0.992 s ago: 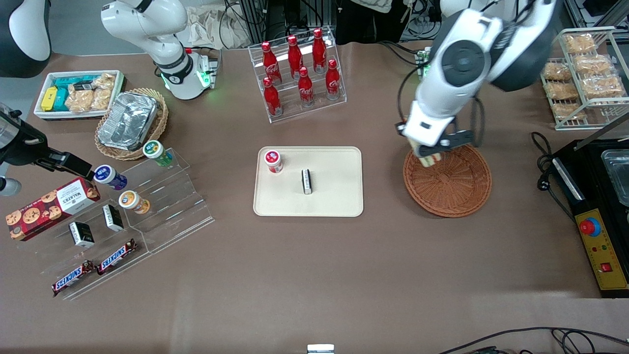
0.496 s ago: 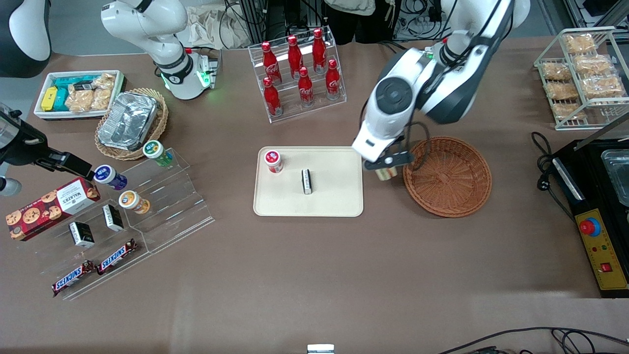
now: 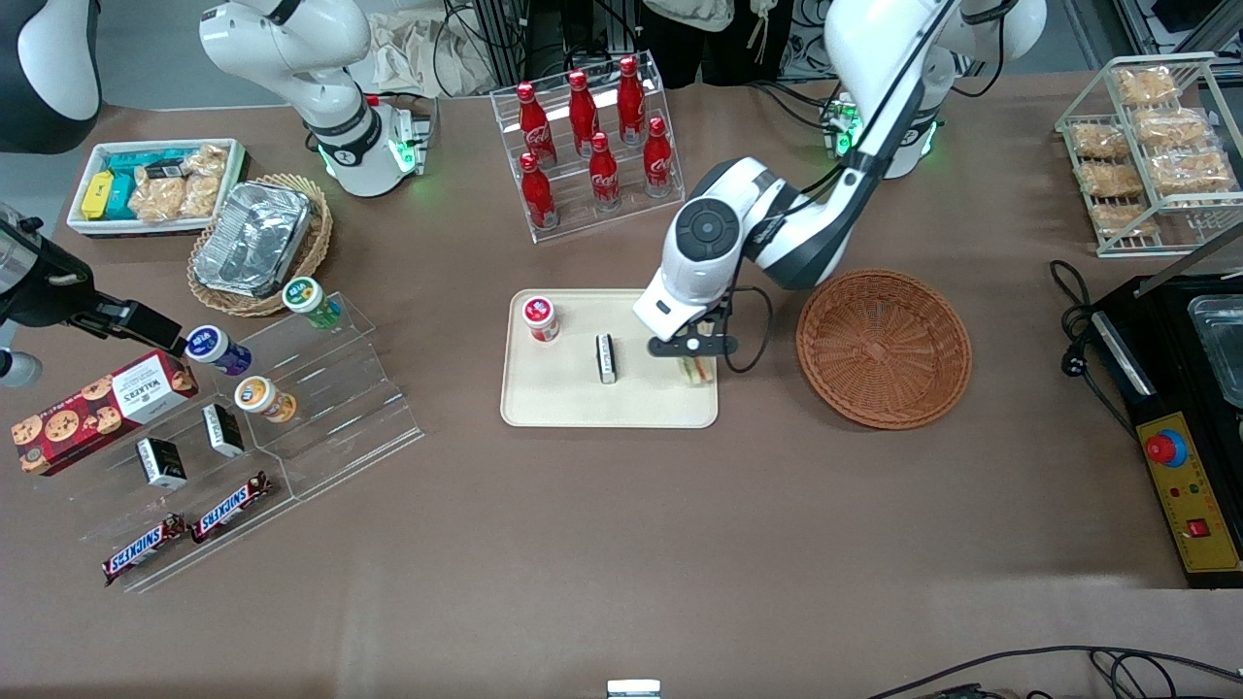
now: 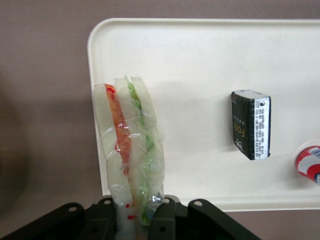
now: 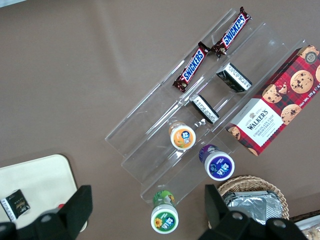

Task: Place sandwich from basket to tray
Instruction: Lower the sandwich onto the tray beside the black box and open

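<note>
Fingers (image 4: 162, 212) of the gripper (image 3: 695, 357) clenched on one end of the plastic-wrapped sandwich (image 4: 131, 150), held over the tray (image 3: 554, 403) right at the edge nearest the basket (image 3: 884, 349), now empty. Hangs just inside the rim in the wrist view: bread and filling layers above cream plastic. Judged from that position: released at this spot, likely to come to rest flat on the tray. Grip only on one narrow end, through slick wrap, so a slip or swing during descent also possible, shifting the landing point. Soft bread, so too hard a squeeze or a press into the tray could crush the wedge. Small black packet (image 3: 606, 357) and red-capped cup (image 3: 540, 317) well apart from the sandwich, so little chance of a knock unless carried much farther inward. Safer with a shift toward the tray's middle before letting go.
</note>
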`<act>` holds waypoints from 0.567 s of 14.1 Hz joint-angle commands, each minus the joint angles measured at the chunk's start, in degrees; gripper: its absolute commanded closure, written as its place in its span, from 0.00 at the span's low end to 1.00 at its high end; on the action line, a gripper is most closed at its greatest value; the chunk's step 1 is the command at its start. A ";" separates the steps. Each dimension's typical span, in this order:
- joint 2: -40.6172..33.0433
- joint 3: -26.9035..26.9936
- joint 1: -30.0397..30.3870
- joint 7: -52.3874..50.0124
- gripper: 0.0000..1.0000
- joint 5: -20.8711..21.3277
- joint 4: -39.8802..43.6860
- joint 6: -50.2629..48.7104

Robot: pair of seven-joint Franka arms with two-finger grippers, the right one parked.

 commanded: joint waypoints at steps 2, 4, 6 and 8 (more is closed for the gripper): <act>2.33 0.51 -0.76 1.63 1.00 4.70 -3.20 7.91; 3.74 0.68 -0.76 1.63 1.00 5.85 -3.56 9.86; 3.57 0.68 -0.50 0.76 0.53 5.77 -3.56 9.69; 2.70 0.77 -0.24 0.58 0.01 5.77 -3.64 8.90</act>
